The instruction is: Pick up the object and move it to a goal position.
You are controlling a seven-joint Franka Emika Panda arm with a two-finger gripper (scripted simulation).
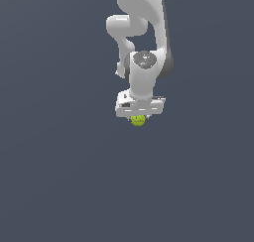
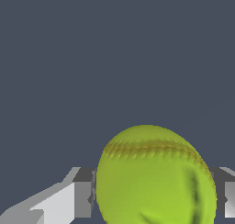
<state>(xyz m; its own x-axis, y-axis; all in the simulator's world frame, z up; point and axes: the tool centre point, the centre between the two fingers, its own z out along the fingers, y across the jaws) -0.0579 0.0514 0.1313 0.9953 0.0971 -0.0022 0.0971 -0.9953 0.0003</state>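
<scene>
A flat, dark grey-blue ground fills both views, with no edges or other items showing. The white arm (image 1: 141,62) reaches down over it, its end effector (image 1: 138,116) pointing at the ground. The ball (image 1: 138,120) sits between the fingers (image 2: 82,193), yellow-green with a darker seam. In the wrist view the grey pads flank it on both sides, seemingly touching, so the end effector looks closed on the ball, a hold suited to carrying. No goal marker is visible.

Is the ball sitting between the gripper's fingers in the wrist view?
Yes, the ball fills the gap between the two fingers of the gripper, one on each side of it.
</scene>
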